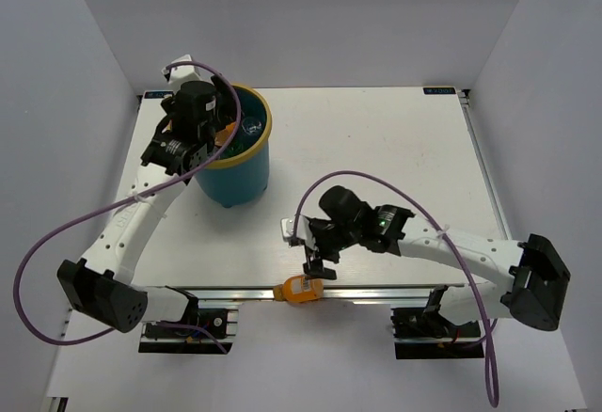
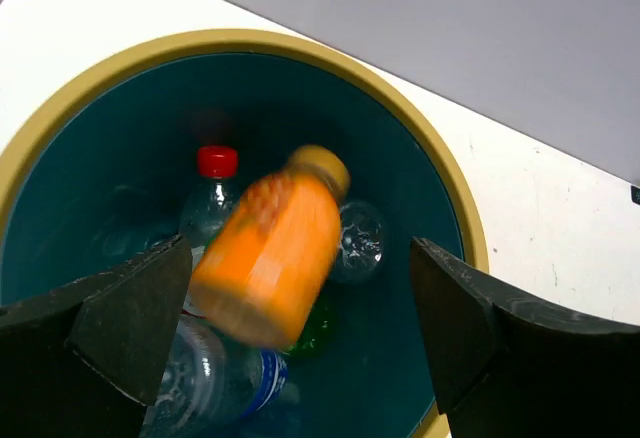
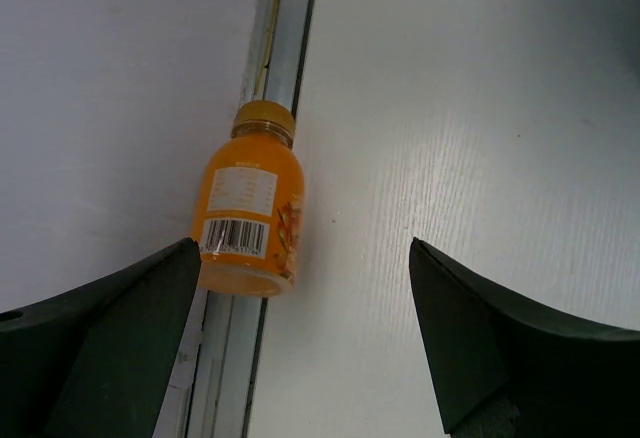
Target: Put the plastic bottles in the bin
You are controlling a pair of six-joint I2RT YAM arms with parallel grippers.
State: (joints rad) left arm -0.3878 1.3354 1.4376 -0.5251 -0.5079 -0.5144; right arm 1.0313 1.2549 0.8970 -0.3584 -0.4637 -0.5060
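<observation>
The teal bin (image 1: 241,179) with the yellow rim stands at the table's back left. My left gripper (image 1: 209,145) hangs over its mouth, open. In the left wrist view a blurred orange bottle (image 2: 270,258) is loose in the air between the spread fingers of the gripper (image 2: 300,258), touching neither. Below it in the bin (image 2: 425,133) lie a red-capped clear bottle (image 2: 214,180), a blue-labelled clear one (image 2: 225,383), a green one (image 2: 318,330) and another clear one (image 2: 358,243). A second orange bottle (image 3: 250,218) lies on the front rail (image 3: 230,358). My right gripper (image 3: 305,248) hovers open above it.
The second orange bottle (image 1: 299,289) lies at the table's near edge, partly over the aluminium rail (image 1: 376,292), with my right gripper (image 1: 315,266) just behind it. Grey walls close in the table on the left, back and right.
</observation>
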